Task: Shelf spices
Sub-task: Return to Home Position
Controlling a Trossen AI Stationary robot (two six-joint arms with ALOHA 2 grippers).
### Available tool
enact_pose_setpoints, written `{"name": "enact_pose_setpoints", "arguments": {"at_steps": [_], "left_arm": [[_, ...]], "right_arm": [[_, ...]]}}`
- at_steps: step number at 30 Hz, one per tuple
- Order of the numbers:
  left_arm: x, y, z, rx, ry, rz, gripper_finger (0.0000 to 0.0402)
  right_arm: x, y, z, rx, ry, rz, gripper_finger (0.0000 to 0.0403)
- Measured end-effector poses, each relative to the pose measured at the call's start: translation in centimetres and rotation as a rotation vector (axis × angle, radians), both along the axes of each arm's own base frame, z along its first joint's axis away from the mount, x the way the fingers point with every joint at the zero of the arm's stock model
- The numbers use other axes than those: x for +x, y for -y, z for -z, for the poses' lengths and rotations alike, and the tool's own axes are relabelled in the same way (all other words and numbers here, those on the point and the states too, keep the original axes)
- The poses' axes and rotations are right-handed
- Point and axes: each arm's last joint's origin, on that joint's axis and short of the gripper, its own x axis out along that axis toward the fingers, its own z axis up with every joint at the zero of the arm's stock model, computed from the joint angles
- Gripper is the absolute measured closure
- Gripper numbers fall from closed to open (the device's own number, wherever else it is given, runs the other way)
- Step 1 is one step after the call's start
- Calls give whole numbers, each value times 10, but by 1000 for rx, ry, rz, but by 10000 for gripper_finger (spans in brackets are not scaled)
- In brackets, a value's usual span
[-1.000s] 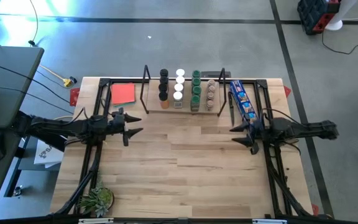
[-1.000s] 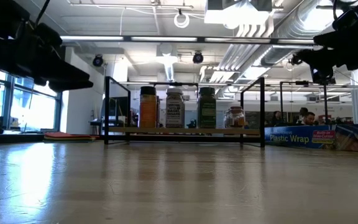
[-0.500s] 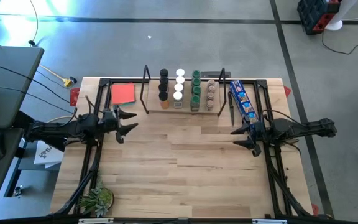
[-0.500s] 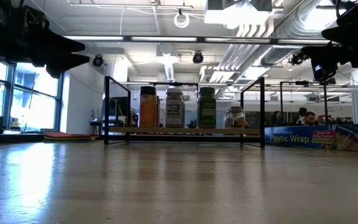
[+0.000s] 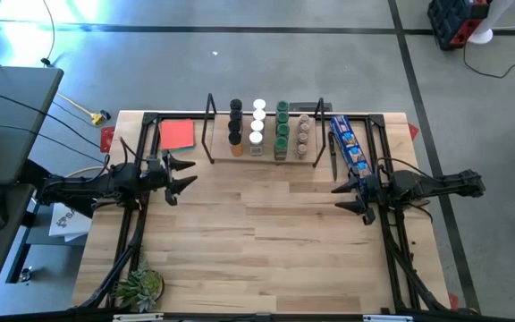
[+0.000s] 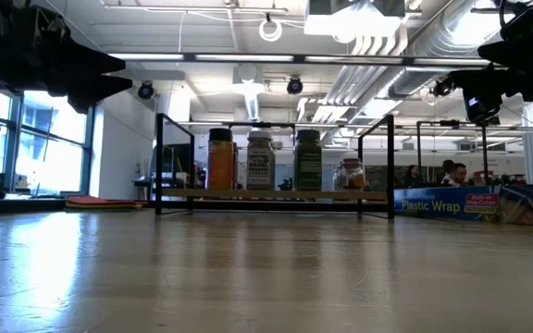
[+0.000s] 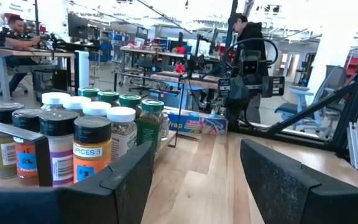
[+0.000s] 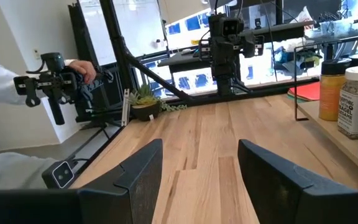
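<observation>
The dark two-finger left gripper (image 5: 186, 174) and right gripper (image 5: 338, 197) hang partly open and empty over the wooden tabletop (image 5: 266, 241). Beyond, small cylindrical spice jars (image 5: 266, 130) stand rowed on the low light-wood shelf (image 5: 244, 154); a stray arm swing could topple them.

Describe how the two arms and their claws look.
The left arm and right arm are black, slim, jointed bars with bulkier housings near the wrists. The left claw and right claw each carry two matte black, wedge-shaped fingers. Small white markings show.
</observation>
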Motion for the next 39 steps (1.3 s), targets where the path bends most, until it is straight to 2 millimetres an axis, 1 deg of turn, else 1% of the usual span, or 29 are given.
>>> {"name": "enact_pose_setpoints", "arguments": {"at_steps": [27, 32, 39], "left_arm": [[0, 0, 1, 0, -6, 3, 165], [-3, 0, -2, 0, 33, 1, 165], [-2, 0, -1, 0, 21, 5, 165]], "right_arm": [[0, 0, 0, 0, 0, 0, 201], [0, 0, 0, 0, 0, 0, 201], [0, 0, 0, -1, -4, 0, 201]]}}
